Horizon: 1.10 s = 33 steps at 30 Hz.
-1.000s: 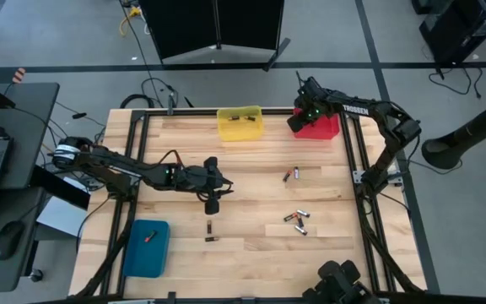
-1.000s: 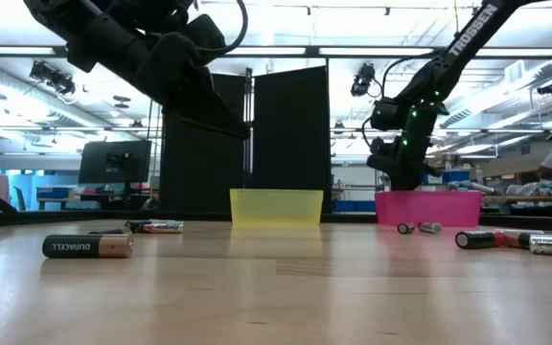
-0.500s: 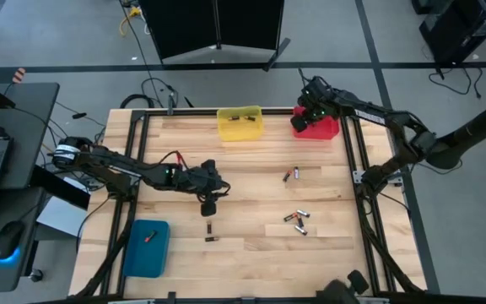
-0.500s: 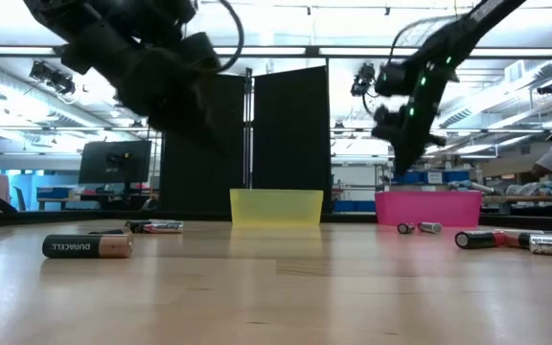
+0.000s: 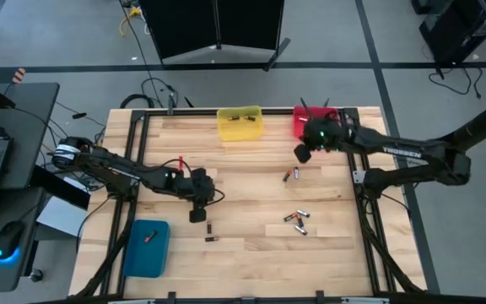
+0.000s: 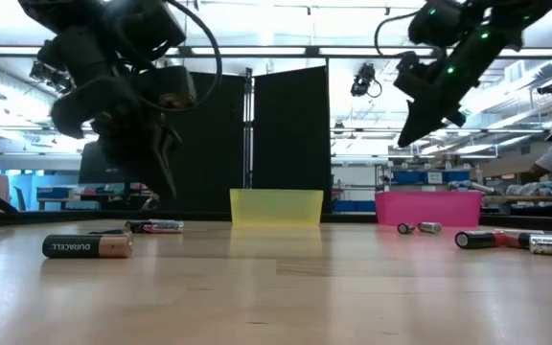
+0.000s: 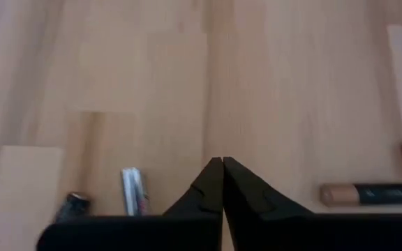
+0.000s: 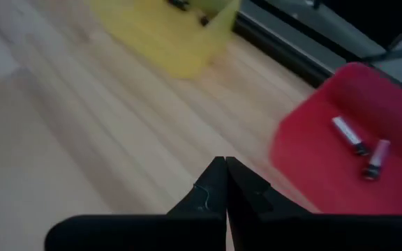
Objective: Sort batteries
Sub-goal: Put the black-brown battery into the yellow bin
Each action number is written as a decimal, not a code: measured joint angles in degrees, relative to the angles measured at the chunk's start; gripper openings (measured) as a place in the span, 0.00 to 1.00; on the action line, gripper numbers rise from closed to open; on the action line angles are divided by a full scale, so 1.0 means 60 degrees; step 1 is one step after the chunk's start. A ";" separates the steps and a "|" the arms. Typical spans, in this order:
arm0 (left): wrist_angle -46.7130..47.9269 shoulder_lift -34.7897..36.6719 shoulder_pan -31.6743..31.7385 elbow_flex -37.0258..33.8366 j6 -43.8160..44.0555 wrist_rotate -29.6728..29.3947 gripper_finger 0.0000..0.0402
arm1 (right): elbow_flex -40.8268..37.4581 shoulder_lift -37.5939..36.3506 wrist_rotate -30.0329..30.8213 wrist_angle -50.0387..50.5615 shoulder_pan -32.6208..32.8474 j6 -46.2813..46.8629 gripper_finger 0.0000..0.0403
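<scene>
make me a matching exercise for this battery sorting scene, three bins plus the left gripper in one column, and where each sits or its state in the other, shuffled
Column 1
1. yellow bin
2. red bin
3. blue bin
4. left gripper

Column 2
A. near edge of the table, on the left arm's side
B. far edge, beside the right arm's wrist
C. shut, holding nothing, over bare wood
D. far edge, around the middle

Pairs: 1-D, 2-B, 3-A, 4-C

Overhead, table-level and two wrist views share the table point(image 5: 251, 181)
</scene>
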<state>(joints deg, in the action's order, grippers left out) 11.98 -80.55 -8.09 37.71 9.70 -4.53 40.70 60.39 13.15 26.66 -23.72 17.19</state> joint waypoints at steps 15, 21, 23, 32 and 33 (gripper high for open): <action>0.0708 0.0000 -0.1102 0.0000 -0.0668 0.1335 0.05 | -0.0316 -0.0242 0.1202 -0.1443 0.2958 0.0725 0.02; 0.0367 0.0000 -0.1383 0.0000 -0.1645 0.1096 0.19 | -0.0316 -0.0242 0.1376 -0.1509 0.3200 0.0868 0.02; 0.0099 0.0000 -0.1417 0.0000 -0.2053 0.1133 0.25 | -0.0316 -0.0242 0.1380 -0.1509 0.3204 0.0884 0.02; -0.0865 -0.0075 -0.1613 0.0000 -0.4241 0.1698 0.41 | -0.0316 -0.0242 0.1380 -0.1503 0.3201 0.0891 0.02; -0.0842 -0.0128 -0.1611 0.0000 -0.4547 0.1702 0.41 | -0.0316 -0.0242 0.1380 -0.1503 0.3201 0.0885 0.02</action>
<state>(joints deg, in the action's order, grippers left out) 6.92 -81.32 -17.76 37.71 -17.58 5.68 38.81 58.94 21.43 17.64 -4.51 22.50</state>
